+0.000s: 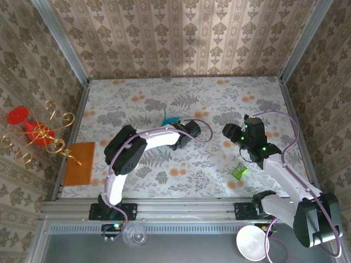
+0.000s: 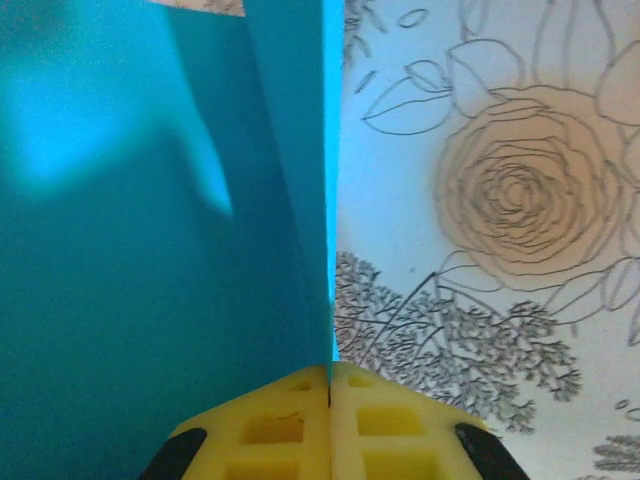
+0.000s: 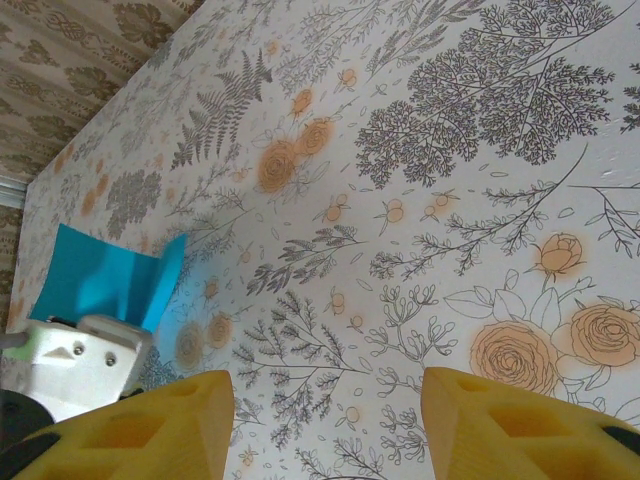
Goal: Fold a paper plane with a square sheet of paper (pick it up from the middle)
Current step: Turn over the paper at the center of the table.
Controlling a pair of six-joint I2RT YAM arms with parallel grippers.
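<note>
Two arms over the floral tablecloth, and they're in pretty different states. The left gripper sits around the middle of the overhead frame, and in its own wrist cam the left gripper has its yellow fingertips squeezed right together, with the teal paper sheet pinched in the seam between them. The paper's folded, one flap standing upright from the pinch and the rest spreading across the left half of that frame. From overhead the teal paper sheet pokes out just above and left of the gripper, a bit above the centre of the frame.

The right gripper is over in the centre-right, well apart from the paper. In its wrist cam the right gripper has its jaws roughly half open with nothing but tablecloth between them, and the paper shows at the left edge.

A small green crumpled wrapper lies lower right, and an orange mat sits at the left edge of the table.
</note>
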